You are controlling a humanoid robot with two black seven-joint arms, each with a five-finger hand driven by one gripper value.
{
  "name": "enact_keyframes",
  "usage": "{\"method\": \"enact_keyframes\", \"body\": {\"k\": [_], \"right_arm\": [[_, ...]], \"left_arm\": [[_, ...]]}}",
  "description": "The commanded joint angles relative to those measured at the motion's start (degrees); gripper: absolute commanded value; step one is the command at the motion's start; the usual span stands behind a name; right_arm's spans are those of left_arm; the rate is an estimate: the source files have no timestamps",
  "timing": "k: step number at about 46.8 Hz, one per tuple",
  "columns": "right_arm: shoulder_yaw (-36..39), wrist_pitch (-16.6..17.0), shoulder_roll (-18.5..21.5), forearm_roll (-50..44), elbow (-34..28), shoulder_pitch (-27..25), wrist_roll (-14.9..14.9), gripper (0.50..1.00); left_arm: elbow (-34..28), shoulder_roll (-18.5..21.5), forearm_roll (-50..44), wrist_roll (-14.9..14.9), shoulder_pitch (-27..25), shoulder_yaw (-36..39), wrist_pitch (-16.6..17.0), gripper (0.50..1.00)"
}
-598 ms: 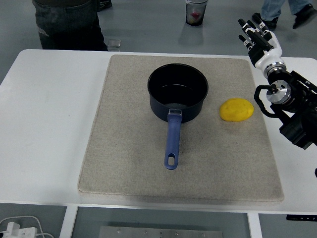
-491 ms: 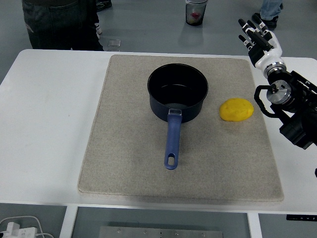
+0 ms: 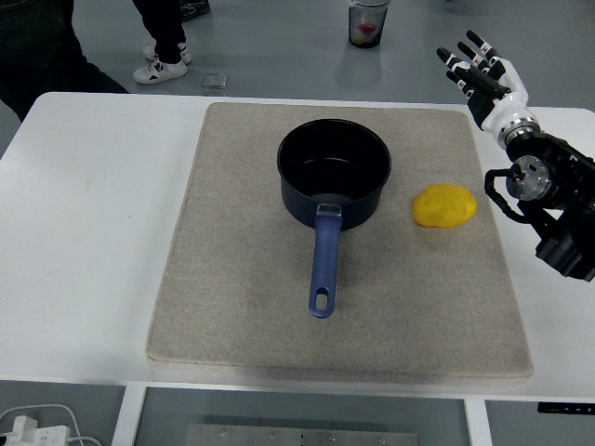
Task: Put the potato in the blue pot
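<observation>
A yellow potato point(image 3: 444, 205) lies on the beige mat point(image 3: 242, 279), just right of the blue pot point(image 3: 334, 172). The pot is dark and empty inside, with its blue handle point(image 3: 323, 264) pointing toward the near edge. My right hand point(image 3: 479, 72) is raised above the table's far right corner, fingers spread and holding nothing, well behind and to the right of the potato. The right arm point(image 3: 550, 200) comes in from the right edge. The left arm is out of view.
The mat covers the middle of the white table point(image 3: 84, 232). A person's legs and shoes point(image 3: 160, 58) stand on the floor past the far left edge. A cup point(image 3: 368, 22) stands on the floor beyond the table.
My right hand has spread its fingers and tipped a little to the left. The person behind the table has stepped away to the left.
</observation>
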Motion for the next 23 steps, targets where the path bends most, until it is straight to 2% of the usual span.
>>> {"method": "enact_keyframes", "body": {"k": [1,5,13,19,23], "right_arm": [[-0.3,1.5,-1.8,-0.7,0.0,-0.1,0.1,0.928],[-1.8,3.6,-3.3,-1.7,0.0,-0.1,0.3,0.928],[-10.9,5.6,-7.3,-8.4,0.6,-0.1,3.9,0.928],[-14.9,9.7,-13.4,-10.5,5.3,0.0,5.5,0.928],[-17.5,10.9,-17.8,-12.2,9.7,0.0,6.8,0.928]], "left_arm": [[-0.1,0.0,0.0,0.0,0.0,-0.1,0.0,0.996],[0.0,0.0,0.0,0.0,0.1,0.0,0.0,0.996],[0.1,0.0,0.0,0.0,0.0,0.0,0.0,0.996],[0.1,0.0,0.0,0.0,0.0,0.0,0.0,0.996],[0.1,0.0,0.0,0.0,0.0,0.0,0.0,0.996]]}}
